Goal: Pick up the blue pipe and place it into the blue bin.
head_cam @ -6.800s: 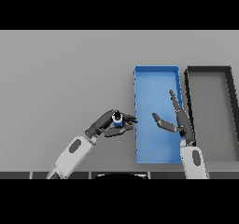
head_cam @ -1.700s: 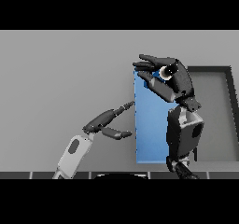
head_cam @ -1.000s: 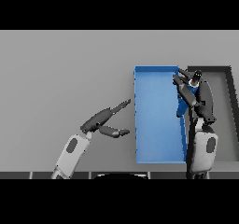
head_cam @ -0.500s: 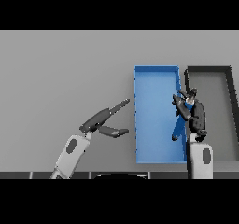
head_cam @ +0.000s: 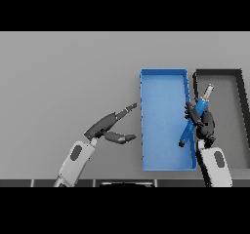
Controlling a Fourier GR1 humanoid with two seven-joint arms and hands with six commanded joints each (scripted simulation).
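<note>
The blue pipe (head_cam: 195, 116) with a grey tip is tilted over the right wall of the blue bin (head_cam: 161, 160). Its lower end hangs inside the bin, and its grey tip reaches over the dark bin. My right hand (head_cam: 202, 122) is shut on the pipe near its middle, at the bin's right rim. To the left of the blue bin my left hand (head_cam: 109, 127) is open above the table, fingers pointing toward the bin and holding nothing.
A dark grey bin (head_cam: 232, 77) stands right beside the blue bin on its right side. The grey table (head_cam: 63, 77) spreads to the left and behind.
My right hand has carried the pipe from high over the bin's far edge down toward me to the bin's right rim, and the pipe now slants into the bin. The left hand has stayed put.
</note>
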